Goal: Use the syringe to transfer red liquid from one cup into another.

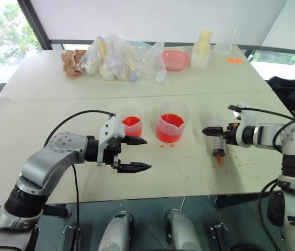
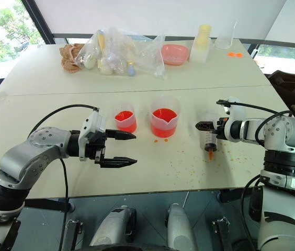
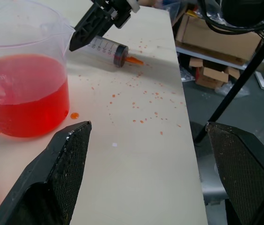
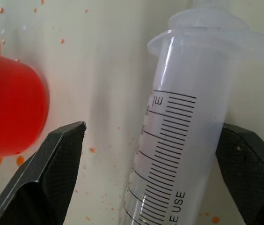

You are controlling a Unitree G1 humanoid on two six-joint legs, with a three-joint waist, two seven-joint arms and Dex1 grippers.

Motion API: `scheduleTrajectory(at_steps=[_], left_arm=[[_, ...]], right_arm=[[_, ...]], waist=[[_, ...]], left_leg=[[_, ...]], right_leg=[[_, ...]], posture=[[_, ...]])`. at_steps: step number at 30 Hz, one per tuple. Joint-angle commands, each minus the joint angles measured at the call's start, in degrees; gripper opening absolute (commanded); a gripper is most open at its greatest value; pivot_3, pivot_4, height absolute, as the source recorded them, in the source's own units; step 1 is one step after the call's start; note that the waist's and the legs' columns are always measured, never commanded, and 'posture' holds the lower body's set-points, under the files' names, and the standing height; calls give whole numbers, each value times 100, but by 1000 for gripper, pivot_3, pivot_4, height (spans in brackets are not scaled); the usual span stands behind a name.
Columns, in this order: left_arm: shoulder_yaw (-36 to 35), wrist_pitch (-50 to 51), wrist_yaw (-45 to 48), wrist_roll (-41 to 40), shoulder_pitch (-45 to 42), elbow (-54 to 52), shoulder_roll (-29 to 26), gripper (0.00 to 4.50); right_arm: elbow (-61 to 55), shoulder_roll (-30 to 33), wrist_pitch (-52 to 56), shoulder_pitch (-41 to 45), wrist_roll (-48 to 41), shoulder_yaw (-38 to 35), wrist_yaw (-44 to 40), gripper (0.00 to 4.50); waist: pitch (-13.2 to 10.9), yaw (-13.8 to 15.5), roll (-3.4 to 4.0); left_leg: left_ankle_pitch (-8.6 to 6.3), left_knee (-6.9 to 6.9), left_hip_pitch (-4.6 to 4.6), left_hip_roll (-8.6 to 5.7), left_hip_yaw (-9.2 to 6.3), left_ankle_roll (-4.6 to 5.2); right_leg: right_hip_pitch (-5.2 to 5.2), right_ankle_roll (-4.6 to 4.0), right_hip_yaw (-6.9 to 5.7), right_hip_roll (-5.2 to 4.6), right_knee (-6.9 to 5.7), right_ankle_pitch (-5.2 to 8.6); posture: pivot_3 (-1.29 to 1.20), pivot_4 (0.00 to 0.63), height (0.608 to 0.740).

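Now the syringe (image 1: 216, 143) lies between right gripper (image 1: 208, 132) fingers (spread).

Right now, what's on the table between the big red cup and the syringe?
Only scattered orange-red droplets on bare tabletop between the larger beaker and the syringe, seen in the left wrist view.

Bright, even daylight from windows (image 1: 1, 31) behind table (image 1: 27, 130); soft shadows; wrist close-ups slightly blurred.

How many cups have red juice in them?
2. The smaller beaker stands in front of the left gripper; the larger beaker stands beside it, nearer the syringe.
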State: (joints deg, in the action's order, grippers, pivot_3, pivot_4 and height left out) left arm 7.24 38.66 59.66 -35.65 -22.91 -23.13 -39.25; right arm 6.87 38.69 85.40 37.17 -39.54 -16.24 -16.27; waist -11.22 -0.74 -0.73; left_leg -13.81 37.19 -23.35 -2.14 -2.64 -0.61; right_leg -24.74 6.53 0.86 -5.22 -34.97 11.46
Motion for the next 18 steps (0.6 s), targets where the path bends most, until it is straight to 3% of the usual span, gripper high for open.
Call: scheduleTrajectory(at_steps=[1,4,8,12,15,18], left_arm=[[-468,222,-236,-381,-82,-41,97,4081],[-1347,792,-664,-1045,48,-12,-9,4081],[-2015,1243,-967,-1514,534,-228,-284,4081],[-2647,1376,-1431,-1609,947,-202,-405,4081],[-3104,1364,-1546,-1617,1489,-247,-525,4081],[-3465,1242,-1703,-1557,2015,-297,-514,4081]], right_arm=[[-464,384,-164,-212,17,100,-419,4471],[-1099,1187,-382,-863,-346,-311,-1348,4471],[-1709,1544,-583,-1634,-889,-1180,-2180,4471],[-2183,1666,-1160,-2429,-1039,-1783,-2857,4471],[-2398,1568,-2110,-3192,-661,-2102,-3190,4471],[-2589,1009,-3421,-3835,-293,-2408,-3339,4471]], waist=[[-1,8,-1],[-2,13,0],[-2,-36,-1],[-1,-6,-4],[-1,5,-4],[1,9,-7]], left_leg=[[0,1,-2,0,-5,0],[0,3,-3,0,-7,0],[-10,0,6,4,-11,16],[-10,3,12,13,-8,16],[-10,3,13,13,-5,15],[-11,3,13,13,0,15]], right_leg=[[0,2,-2,-1,0,0],[-1,6,-3,-2,0,1],[1,22,-1,0,-2,0],[11,3,-3,13,-1,11],[12,0,-2,12,0,13],[12,-1,1,7,2,13]], posture=[[0,150,740],[0,150,740],[0,150,740],[0,150,740],[0,150,740],[0,150,740]])
